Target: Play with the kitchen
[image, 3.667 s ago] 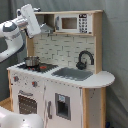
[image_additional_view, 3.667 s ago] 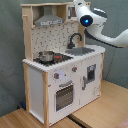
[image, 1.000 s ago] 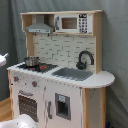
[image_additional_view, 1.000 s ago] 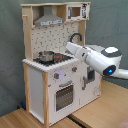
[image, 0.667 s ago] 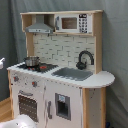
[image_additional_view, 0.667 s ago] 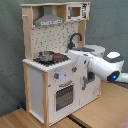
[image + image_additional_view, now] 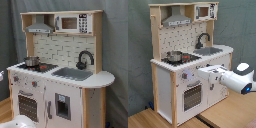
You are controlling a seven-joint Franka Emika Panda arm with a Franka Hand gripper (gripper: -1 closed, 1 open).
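The toy kitchen (image 7: 60,75) stands on wooden tabletops (image 7: 228,112) against a grey curtain (image 7: 115,45). A small pot (image 7: 174,56) sits on the hob at the worktop's left end in the second exterior view. The arm (image 7: 230,79) reaches toward the kitchen's front beside the oven door (image 7: 192,95); I cannot tell whether its pincer (image 7: 201,74) is open or closed

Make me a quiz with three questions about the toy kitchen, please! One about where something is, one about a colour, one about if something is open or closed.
1. Where is the small pot?
A. on the stove
B. in the sink
C. on the floor

2. What colour is the faucet?
A. red
B. black
C. yellow

3. Is the oven door open?
A. wide open
B. missing
C. closed

Answers: 1 A, it sits on the cooktop beside the sink. 2 B, it curves up dark in both exterior views. 3 C, it lies flat against the kitchen front.
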